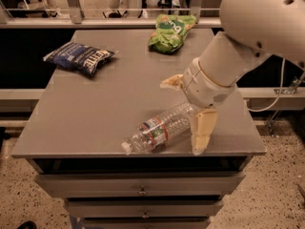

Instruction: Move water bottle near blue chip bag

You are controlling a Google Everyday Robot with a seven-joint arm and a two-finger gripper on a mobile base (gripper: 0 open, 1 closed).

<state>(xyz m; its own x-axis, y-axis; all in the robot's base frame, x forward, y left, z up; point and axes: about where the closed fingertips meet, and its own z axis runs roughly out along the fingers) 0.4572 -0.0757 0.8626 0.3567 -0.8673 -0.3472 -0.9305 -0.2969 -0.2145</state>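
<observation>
So the gripper (180, 118) is right at the fat end of the water bottle (159, 129), claw spread wide and gripping nothing. One finger sticks out just beyond the bottle's far side, and the other hangs down just beside its base on the near-right. I can't tell if either finger is actually touching the plastic.

The bottle is lying on its side near the front edge of the table (95, 123), white cap pointing toward the front-left corner.

Going further out from the bottle, the green chip bag (170, 32) is way behind it at the back edge. The blue chip bag (78, 57) is well off to the back-left of the bottle, with a big stretch of tabletop in between.

Progress-wise, I'd say basically nothing is done yet. The bottle isn't grabbed and isn't anywhere near the blue bag. What's left is closing on the bottle, getting it across to the back-left, and setting it down next to that bag.
</observation>
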